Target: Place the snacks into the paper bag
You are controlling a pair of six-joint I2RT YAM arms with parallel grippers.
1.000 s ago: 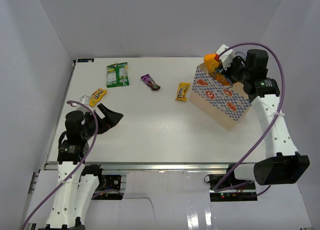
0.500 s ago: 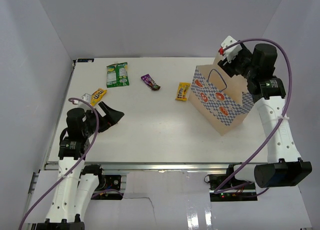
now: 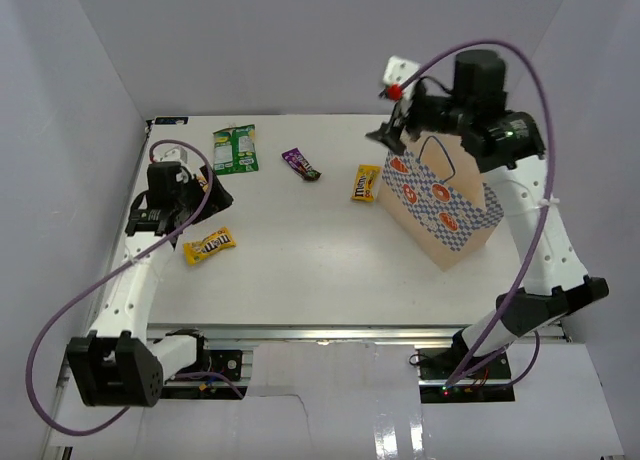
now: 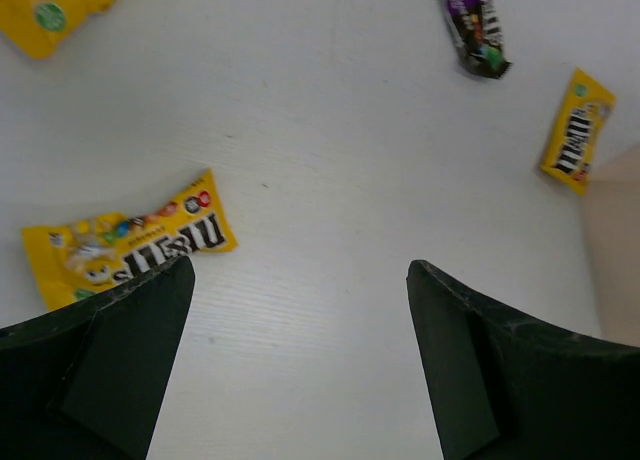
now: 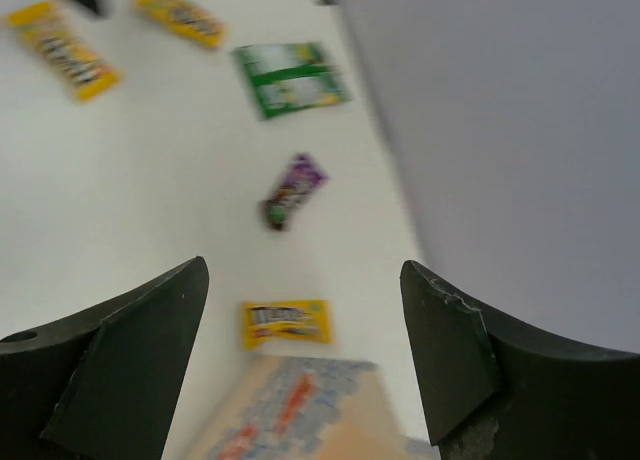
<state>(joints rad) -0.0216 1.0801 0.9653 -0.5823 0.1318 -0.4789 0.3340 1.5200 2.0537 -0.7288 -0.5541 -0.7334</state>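
**Top external view: five packets out on the table, both grippers empty**

Top external shows the tan kraft paper bag with a blue-white checkered front and red-orange pictures. It stands upright on the right side of the white table (image 3: 300, 270). What lies inside it cannot be seen from any view.

The right gripper (image 3: 392, 130) hangs in the air above the bag's left end. Its wrist view shows the fingers (image 5: 110, 365) wide apart with nothing between them. The left gripper (image 4: 300, 350) is over the table's left side, its jaws also spread wide and holding nothing.

- **Green:** the flat green packet (image 3: 235, 148) lies near the far edge, on the left.
- **Purple:** the small purple packet (image 3: 300, 164) lies to its right, well apart from the bag.
- **Yellow, by the bag:** one yellow M&M's pack (image 3: 366, 182) lies just beside the bag's left end.
- **Yellow, by the left gripper:** a second yellow M&M's pack (image 3: 208, 245) lies in front of the left gripper, its lower edge right by a finger in the wrist view.
- **Yellow, cut off:** a third yellow pack (image 4: 55, 10) lies beyond it, cropped by the corner of that view.
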